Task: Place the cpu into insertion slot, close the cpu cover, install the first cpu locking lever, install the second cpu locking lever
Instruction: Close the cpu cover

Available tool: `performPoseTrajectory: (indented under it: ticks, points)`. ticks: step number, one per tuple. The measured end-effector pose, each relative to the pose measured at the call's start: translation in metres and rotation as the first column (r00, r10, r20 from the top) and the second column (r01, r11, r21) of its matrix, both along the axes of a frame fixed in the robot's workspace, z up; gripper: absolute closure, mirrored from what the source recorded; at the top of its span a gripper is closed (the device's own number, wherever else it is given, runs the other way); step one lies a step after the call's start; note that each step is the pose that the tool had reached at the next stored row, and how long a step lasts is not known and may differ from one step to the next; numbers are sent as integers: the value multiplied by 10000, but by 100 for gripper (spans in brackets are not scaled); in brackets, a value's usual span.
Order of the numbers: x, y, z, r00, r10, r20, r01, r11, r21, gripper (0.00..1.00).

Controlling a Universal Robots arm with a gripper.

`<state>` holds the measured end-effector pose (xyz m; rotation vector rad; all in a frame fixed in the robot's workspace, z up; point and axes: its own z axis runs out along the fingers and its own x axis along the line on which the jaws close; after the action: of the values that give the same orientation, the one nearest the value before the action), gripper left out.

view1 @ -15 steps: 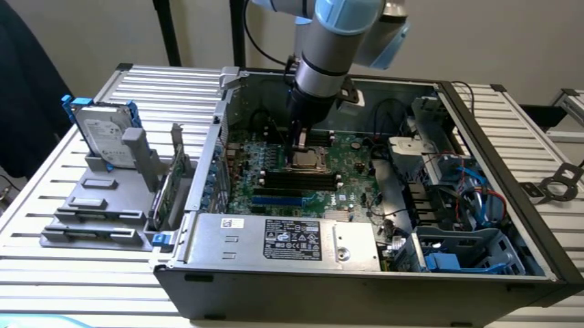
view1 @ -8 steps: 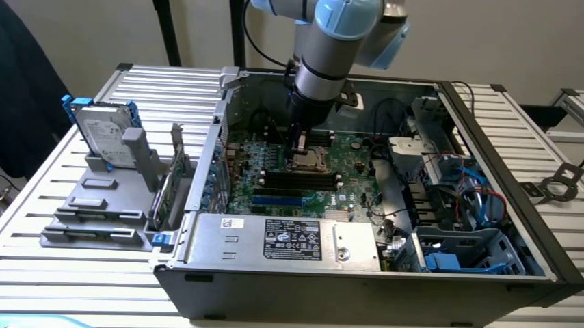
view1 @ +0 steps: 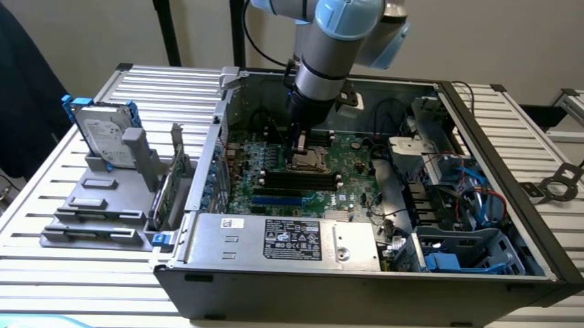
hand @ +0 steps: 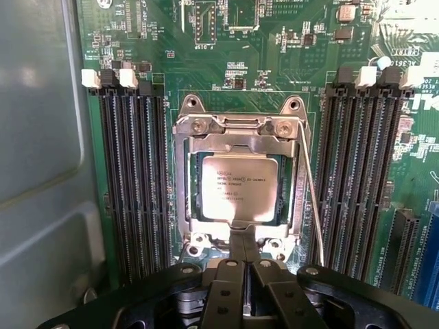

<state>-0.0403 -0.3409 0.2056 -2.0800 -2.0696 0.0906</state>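
The cpu [hand: 239, 186] is showing silvery grey with dark print — the cpu cover [hand: 236, 142] is gleaming silver, the motherboard [hand: 274, 62] is showing green, the memory slots [hand: 134, 185] are running black.

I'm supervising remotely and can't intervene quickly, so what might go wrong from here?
The shut pincer sits at the edge of the cpu cover; a slip might scratch the cpu. The thin locking lever beside the cover looks unlatched, so the cover may lift.
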Motion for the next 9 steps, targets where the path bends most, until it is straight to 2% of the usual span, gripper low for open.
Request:
performPoseTrajectory:
  ticks: [5,9]
  points:
    - [-15,-61,43,9999,-4,-127,4,10000,1,89]
    - [-56,-119,60,9998,-5,-181,5,10000,1,89]
